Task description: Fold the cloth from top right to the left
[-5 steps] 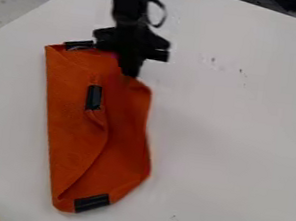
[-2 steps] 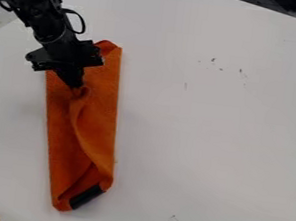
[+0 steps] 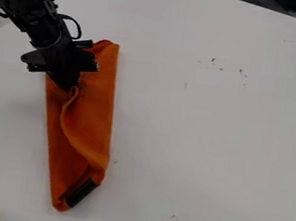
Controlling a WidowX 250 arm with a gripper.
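Cloth of orange fabric (image 3: 96,121) is held by its raised edge in the black two-finger gripper (image 3: 68,88) — if released too early, the fold could be undone by springback.

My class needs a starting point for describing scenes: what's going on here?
A black robot arm's gripper is at the upper left of an orange cloth on a white table. The cloth lies folded into a long, narrow strip, its raised fold meeting the gripper, with a black patch near the lower end.
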